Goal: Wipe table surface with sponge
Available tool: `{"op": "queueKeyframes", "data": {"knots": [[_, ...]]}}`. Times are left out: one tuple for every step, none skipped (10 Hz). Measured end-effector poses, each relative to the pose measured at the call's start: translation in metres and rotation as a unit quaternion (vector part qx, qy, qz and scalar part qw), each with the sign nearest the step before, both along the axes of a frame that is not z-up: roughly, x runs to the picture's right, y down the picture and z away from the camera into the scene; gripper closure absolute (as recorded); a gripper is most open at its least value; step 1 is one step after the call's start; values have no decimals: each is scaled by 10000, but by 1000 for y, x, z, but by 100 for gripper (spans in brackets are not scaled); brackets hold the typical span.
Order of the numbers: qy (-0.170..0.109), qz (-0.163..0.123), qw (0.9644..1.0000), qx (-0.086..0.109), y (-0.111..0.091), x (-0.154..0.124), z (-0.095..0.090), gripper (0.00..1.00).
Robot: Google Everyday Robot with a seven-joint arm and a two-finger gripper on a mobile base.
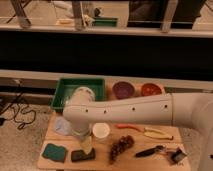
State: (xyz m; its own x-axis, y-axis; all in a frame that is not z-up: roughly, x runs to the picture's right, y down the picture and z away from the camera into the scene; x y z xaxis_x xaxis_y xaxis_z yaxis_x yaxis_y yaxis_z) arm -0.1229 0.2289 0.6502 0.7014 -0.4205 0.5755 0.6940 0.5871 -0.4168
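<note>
- Sponge (53,151): a flat green pad lying on the front left corner of the wooden table (150,162), close to the front edge, with nothing touching it.
- Something pale and crumpled (60,125) lies behind the sponge, partly hidden by the arm; I cannot tell what it is.
- A green tray (67,90) sits at the back left of the table, with the arm's bulky joint in front of it.
- The white arm (140,110) reaches in from the right across the whole table and bends downward at its left end.
- The gripper (86,144) hangs below that bend, pointing down at the tabletop. It is to the right of the sponge and apart from it, not over it.
- I cannot tell how far the gripper is spread or whether it has hold of anything.
- A dark block (82,155) lies just under the gripper, beside the sponge on its right.
- A white cup (101,131) stands upright just to the right of the gripper.
- A bunch of dark grapes (121,146) lies right of the cup, nearer the front.
- A purple bowl (123,90) and an orange bowl (151,89) stand side by side at the back.
- A black-handled tool (149,151) lies near the front right.
</note>
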Motion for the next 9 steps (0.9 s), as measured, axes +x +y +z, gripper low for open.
{"op": "queueKeyframes", "data": {"knots": [[-90, -40, 9999, -111, 7, -6, 1, 20], [-183, -97, 9996, -197, 14, -18, 1, 20], [-239, -125, 9993, -264, 19, -31, 0, 20], [-303, -169, 9988, -345, 25, -49, 0, 20], [-384, -268, 9980, -428, 32, -70, -3, 20], [-449, -333, 9973, -467, 36, -84, -5, 20], [-538, -410, 9964, -506, 41, -100, -8, 20], [-620, -495, 9955, -527, 47, -112, -11, 20], [-652, -530, 9950, -542, 52, -116, -9, 20]]}}
